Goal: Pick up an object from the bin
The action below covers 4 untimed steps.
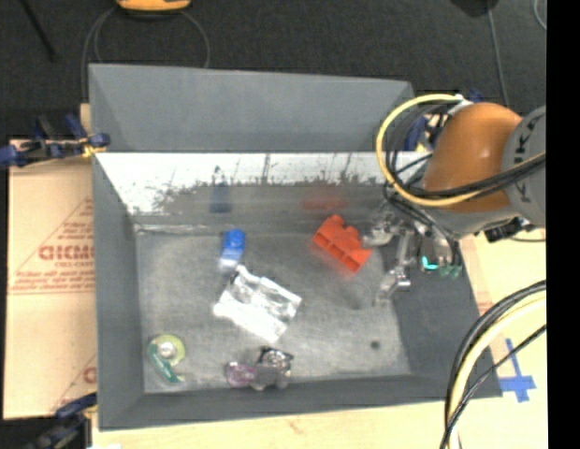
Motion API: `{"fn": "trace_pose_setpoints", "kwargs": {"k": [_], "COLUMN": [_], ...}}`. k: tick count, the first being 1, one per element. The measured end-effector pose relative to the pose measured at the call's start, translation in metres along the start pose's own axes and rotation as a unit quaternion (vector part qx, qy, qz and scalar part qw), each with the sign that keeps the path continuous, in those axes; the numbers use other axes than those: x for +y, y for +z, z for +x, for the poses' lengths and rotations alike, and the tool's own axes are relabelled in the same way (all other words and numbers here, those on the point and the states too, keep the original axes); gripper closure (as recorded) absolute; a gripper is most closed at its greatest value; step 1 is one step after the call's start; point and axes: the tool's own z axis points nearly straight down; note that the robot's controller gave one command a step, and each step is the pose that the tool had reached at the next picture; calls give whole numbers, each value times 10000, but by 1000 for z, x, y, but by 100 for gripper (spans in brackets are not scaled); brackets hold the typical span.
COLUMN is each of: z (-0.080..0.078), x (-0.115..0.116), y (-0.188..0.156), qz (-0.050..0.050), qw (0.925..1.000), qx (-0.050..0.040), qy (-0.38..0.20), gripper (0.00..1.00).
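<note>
The orange-red block (341, 242) is the thing nearest my tool. It is a chunky, ridged piece lying askew on the floor of the bin (271, 110), close under the streaked back wall and right of the middle. The gripper (394, 271) hangs just to the right of that block and a little nearer the front, low over bare floor. Its metal parts come close to the block's right end, though I cannot say whether they touch it. Whether the gripper is spread or closed I cannot tell from this angle. Further right of the block and above the gripper, the wrist's orange cover (472, 157) bulges over the bin's right wall, with yellow and black cables (402, 148) looped round it. The block lies by itself, apart from the other things, which are all to its left. A small blue piece (232, 244) sits about level with the block and well apart from it. A crumpled clear wrapper (257, 305) lies to the block's front left, just in front of the blue piece. Further forward from the block, against the front wall, is a small purple and dark thing (260, 369). Furthest from the block, in the front left corner, is a round green and yellow thing (166, 352).
</note>
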Motion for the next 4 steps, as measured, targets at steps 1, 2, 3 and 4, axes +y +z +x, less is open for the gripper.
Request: {"fn": "trace_pose_setpoints", "kwargs": {"k": [1,2,3,4], "z": [-55,-51,-61,-63], "x": [2,24,31,35], "y": [49,30,31,55], "qz": [2,-16,-13,-15], "qw": [9924,9726,9462,9348], "qx": [-51,-48,-44,-37], "qy": [1228,2325,3237,3552], "gripper": [0,0,0,0]}}
